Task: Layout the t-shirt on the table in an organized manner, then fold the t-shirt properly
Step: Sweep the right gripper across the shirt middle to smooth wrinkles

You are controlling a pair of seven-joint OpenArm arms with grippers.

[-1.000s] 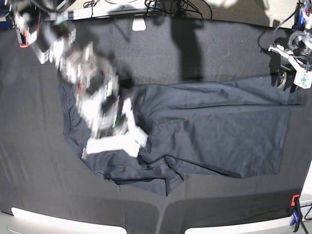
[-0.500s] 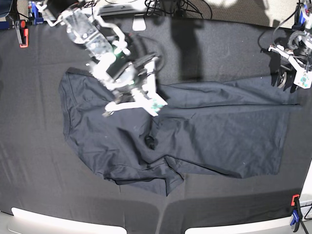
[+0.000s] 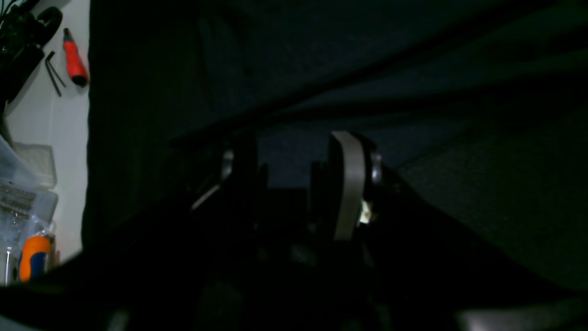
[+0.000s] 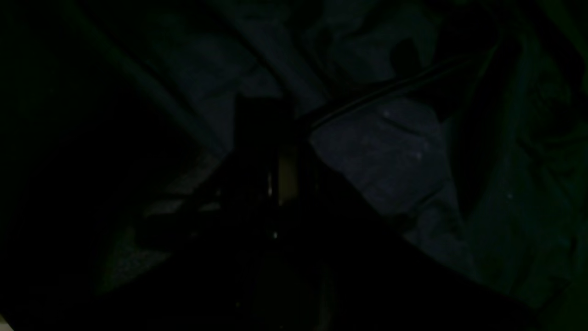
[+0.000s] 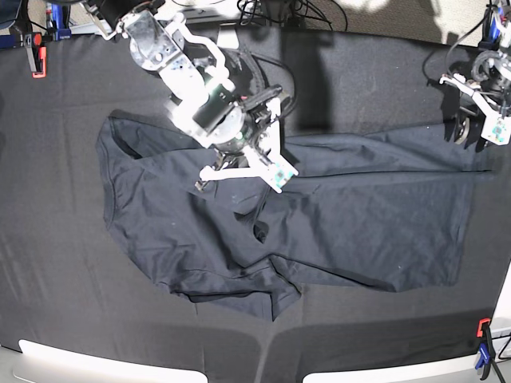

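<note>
Clamps (image 5: pixel 482 351) edge the table (image 5: pixel 64 303); clenched right tool (image 5: pixel 239 171) overhangs the rumpled t-shirt (image 5: pixel 351 215), left tool (image 5: pixel 477 120) released.

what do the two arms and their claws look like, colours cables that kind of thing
The right arm is built from white and silver-grey shells with black joints; a black cable loops beside it, and its right claw has dark fingers with a small green-marked board. The left arm is also white with dark parts and black cabling. The left claw shows dark fingers, one with a pale grey face.
</note>
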